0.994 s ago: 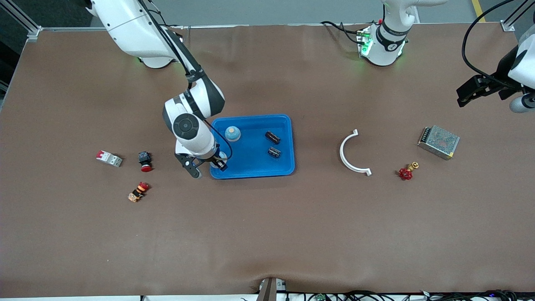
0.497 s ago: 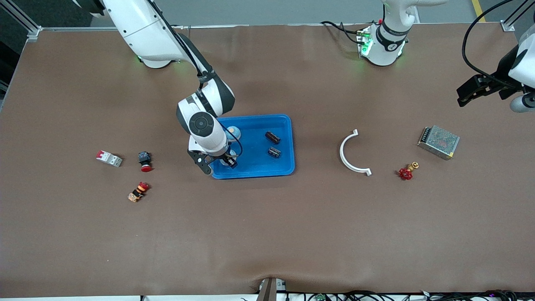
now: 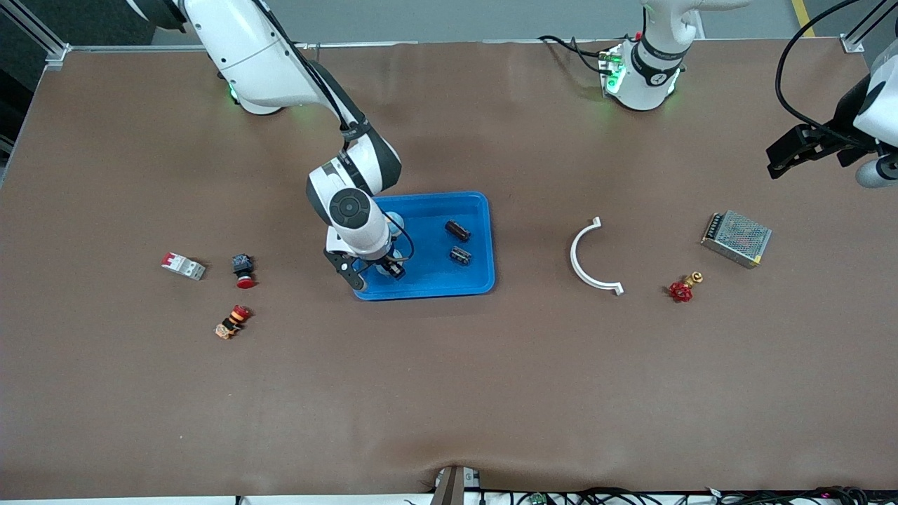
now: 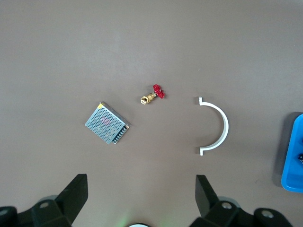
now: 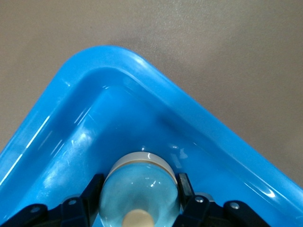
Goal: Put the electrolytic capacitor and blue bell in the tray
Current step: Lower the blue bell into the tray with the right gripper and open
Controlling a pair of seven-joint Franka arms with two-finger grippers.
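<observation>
The small pale blue round bell with a cream knob on top [image 5: 139, 189] sits squeezed between the two black fingers of the right gripper [image 3: 374, 269], which is closed on it just over the floor of the shallow bright blue plastic tray [image 3: 477, 284], at the corner nearest the right arm's end of the table and the front camera. I think it is held low like this so it can be let go softly inside the rim and not roll out. A second pale blue bell [image 3: 394, 221] peeks out from under the arm, already in the tray. Two small black tube-shaped capacitors [image 3: 459, 243] lie in the tray too, side by side toward the left arm's end. So that makes two bells and two capacitors. The left gripper [image 4: 139, 201] waits high over the table's left-arm end with its fingers spread wide and nothing in them.
</observation>
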